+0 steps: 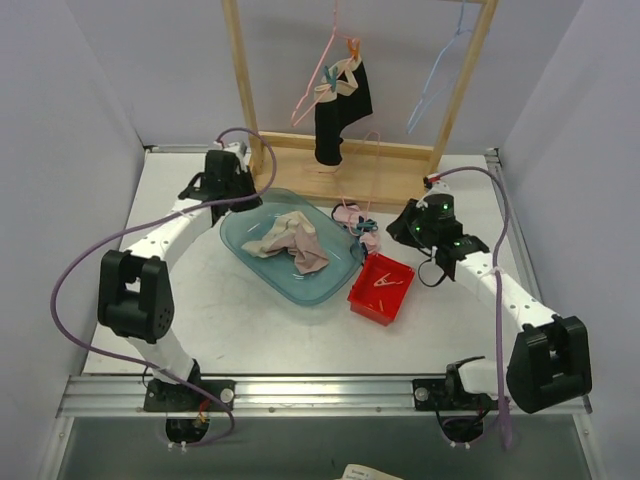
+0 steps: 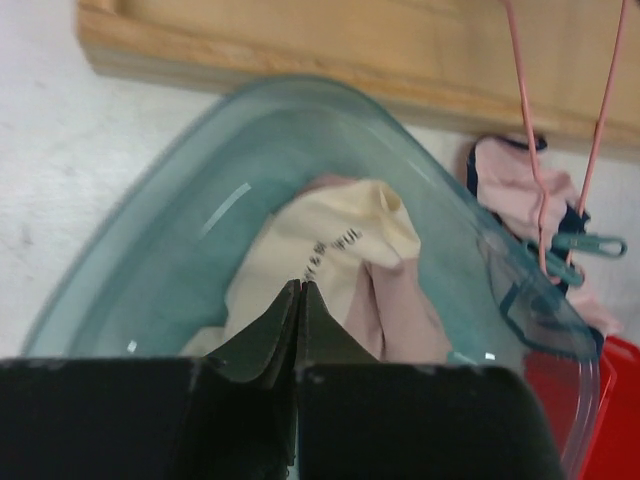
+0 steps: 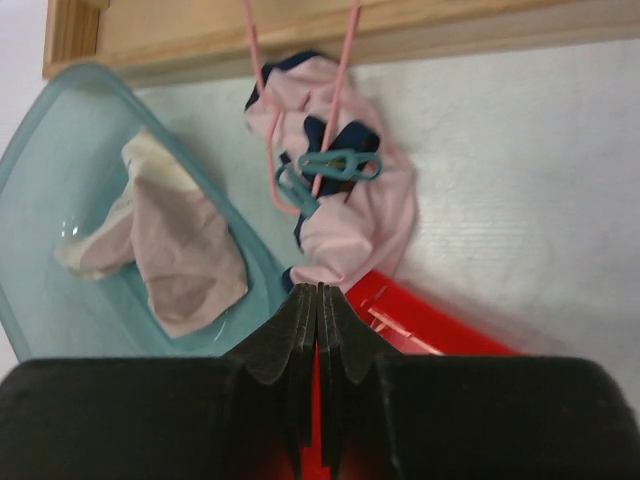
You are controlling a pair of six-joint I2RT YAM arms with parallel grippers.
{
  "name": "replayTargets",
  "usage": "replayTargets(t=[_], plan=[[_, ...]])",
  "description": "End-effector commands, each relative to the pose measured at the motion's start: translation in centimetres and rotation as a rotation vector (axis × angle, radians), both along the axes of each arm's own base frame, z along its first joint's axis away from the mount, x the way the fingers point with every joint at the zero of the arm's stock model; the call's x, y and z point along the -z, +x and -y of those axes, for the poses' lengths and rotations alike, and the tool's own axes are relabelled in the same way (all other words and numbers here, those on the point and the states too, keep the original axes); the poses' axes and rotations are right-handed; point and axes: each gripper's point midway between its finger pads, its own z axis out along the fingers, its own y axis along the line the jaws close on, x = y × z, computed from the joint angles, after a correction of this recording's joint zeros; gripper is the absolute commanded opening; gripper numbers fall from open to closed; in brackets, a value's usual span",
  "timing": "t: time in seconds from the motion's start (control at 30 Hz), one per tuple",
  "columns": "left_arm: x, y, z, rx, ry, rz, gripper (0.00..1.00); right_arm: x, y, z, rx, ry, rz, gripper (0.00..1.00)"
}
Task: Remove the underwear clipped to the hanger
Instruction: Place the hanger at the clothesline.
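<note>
On the pink hanger (image 1: 316,70), black underwear (image 1: 345,105) hangs clipped; left pincer (image 2: 301,286) and right pincer (image 3: 318,290) sit closed, empty. Pulling without releasing the clothespin (image 1: 352,46) could topple the rack (image 1: 245,90).

Soft, even light from above keeps the top view bright, with only faint shadows on the white counter (image 1: 250,330) beneath the arms. Small glints sit on the teal bin (image 2: 150,200) wall. Both wrist views are slightly blurred, and the left end effector (image 2: 300,292) and right end effector (image 3: 318,292) read as dark, unfocused masses.
</note>
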Motion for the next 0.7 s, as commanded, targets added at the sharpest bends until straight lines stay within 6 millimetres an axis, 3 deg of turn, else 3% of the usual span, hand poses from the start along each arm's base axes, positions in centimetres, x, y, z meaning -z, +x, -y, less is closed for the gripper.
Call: replayTargets(t=[0.0, 0.03, 0.07, 0.17, 0.2, 0.23, 0.27, 0.4, 0.43, 0.5, 0.53, 0.67], plan=[[-0.9, -2.6, 4.0, 0.104, -0.022, 0.037, 0.03, 0.5, -0.9, -2.0, -0.069, -0.009, 0.01, 0.0], [-1.1, -3.5, 4.5, 0.121, -0.025, 0.045, 0.03, 1.0, -0.7, -1.7, -0.052, -0.018, 0.003, 0.0], [0.1, -4.3, 4.4, 0.126, -0.02, 0.027, 0.03, 0.7, -0.1, -1.2, -0.021, -0.034, 0.015, 0.06], [0.0, -6.4, 4.9, 0.15, -0.022, 0.031, 0.03, 0.1, 1.6, -1.8, -0.015, -0.029, 0.043, 0.37], [0.4, -7.4, 4.7, 0.156, -0.02, 0.025, 0.03, -1.2, 2.7, -2.1, -0.006, -0.023, 0.076, 0.43], [0.6, -7.9, 4.9, 0.162, -0.02, 0.025, 0.03, -0.6, 3.6, -2.0, 0.013, -0.031, 0.068, 0.51], [0.8, -8.4, 5.2, 0.175, -0.019, 0.022, 0.03, -2.1, 5.1, -2.1, 0.042, -0.026, 0.115, 0.57], [2.9, -10.3, 5.4, 0.197, -0.007, -0.016, 0.03, -0.7, 8.8, -2.7, 0.107, -0.001, 0.11, 0.63], [3.9, -10.9, 5.3, 0.2, -0.001, -0.037, 0.03, 1.4, 9.5, -3.0, 0.115, 0.002, 0.072, 0.63], [4.5, -11.3, 5.2, 0.202, 0.001, -0.043, 0.03, 2.2, 11.0, -3.1, 0.15, 0.015, 0.084, 0.63], [5.1, -11.8, 5.1, 0.203, 0.004, -0.053, 0.03, 3.7, 11.8, -3.6, 0.156, 0.032, 0.06, 0.63], [5.0, -12.7, 5.0, 0.21, 0.0, -0.038, 0.03, 5.6, 13.8, -4.9, 0.167, 0.074, 0.069, 0.63]])
